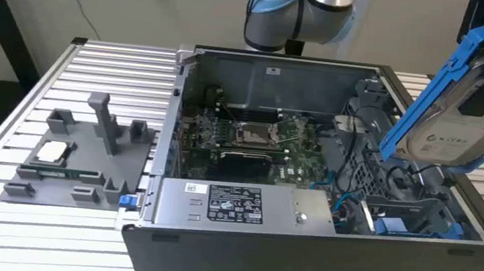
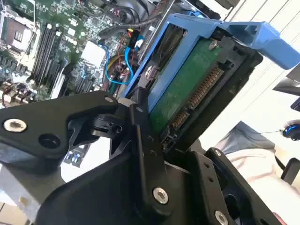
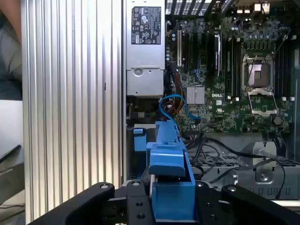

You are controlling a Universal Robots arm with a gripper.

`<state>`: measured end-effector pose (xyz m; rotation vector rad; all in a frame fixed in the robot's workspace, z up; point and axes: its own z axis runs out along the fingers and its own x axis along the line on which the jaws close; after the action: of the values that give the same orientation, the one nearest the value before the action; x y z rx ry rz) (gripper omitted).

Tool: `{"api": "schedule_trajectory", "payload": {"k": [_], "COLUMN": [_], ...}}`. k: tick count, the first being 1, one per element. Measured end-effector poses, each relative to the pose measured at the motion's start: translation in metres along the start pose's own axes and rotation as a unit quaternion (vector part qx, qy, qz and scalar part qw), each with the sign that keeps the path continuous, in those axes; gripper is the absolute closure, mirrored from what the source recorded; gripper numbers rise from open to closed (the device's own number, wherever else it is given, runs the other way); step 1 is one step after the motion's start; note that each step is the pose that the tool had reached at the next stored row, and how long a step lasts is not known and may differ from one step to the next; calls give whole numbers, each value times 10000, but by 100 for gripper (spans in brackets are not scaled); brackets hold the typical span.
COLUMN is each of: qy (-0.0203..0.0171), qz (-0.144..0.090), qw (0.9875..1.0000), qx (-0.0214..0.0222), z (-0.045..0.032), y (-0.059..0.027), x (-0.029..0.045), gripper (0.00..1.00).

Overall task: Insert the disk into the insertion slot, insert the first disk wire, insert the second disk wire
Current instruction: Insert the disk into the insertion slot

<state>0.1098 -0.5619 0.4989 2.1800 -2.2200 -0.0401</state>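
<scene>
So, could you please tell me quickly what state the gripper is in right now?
Gripper: shut on the disk, which it holds tilted above the open computer case.

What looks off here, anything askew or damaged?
Nothing damaged or spilled. The only thing askew is the disk: the gripper holds it steeply tilted in the air over the case, above the insertion slot at the exterior view's right, not yet in it. Looks like mid-carry, not a fault.

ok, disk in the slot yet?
Out. The tool holds the disk tilted above the case; the slot below is empty.
</scene>
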Motion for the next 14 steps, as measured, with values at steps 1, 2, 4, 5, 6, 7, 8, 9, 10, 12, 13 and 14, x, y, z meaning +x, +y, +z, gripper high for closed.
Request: {"api": "schedule_trajectory", "payload": {"k": [1, 2, 4, 5, 6, 7, 8, 9, 10, 12, 13, 14], "qy": [0, 0, 0, 0, 1, 0, 0, 0, 0, 1, 2, 1], "qz": [0, 0, 0, 0, 0, 0, 0, 0, 0, 0, 0, 0], "qw": [10000, 10000, 10000, 10000, 10000, 10000, 10000, 10000, 10000, 10000, 10000, 10000], "qx": [0, 0, 0, 0, 0, 0, 0, 0, 0, 1, 1, 2], "z": [0, 0, 0, 0, 1, 4, 8, 11, 16, 30, 38, 48], "y": [0, 0, 0, 0, 0, 0, 0, 0, -1, -1, -2, -2], "x": [0, 0, 0, 0, 0, 0, 0, 0, 0, 1, 1, 2], "gripper": [67, 67, 67, 67, 67, 67, 67, 67, 67, 67, 67, 67]}}
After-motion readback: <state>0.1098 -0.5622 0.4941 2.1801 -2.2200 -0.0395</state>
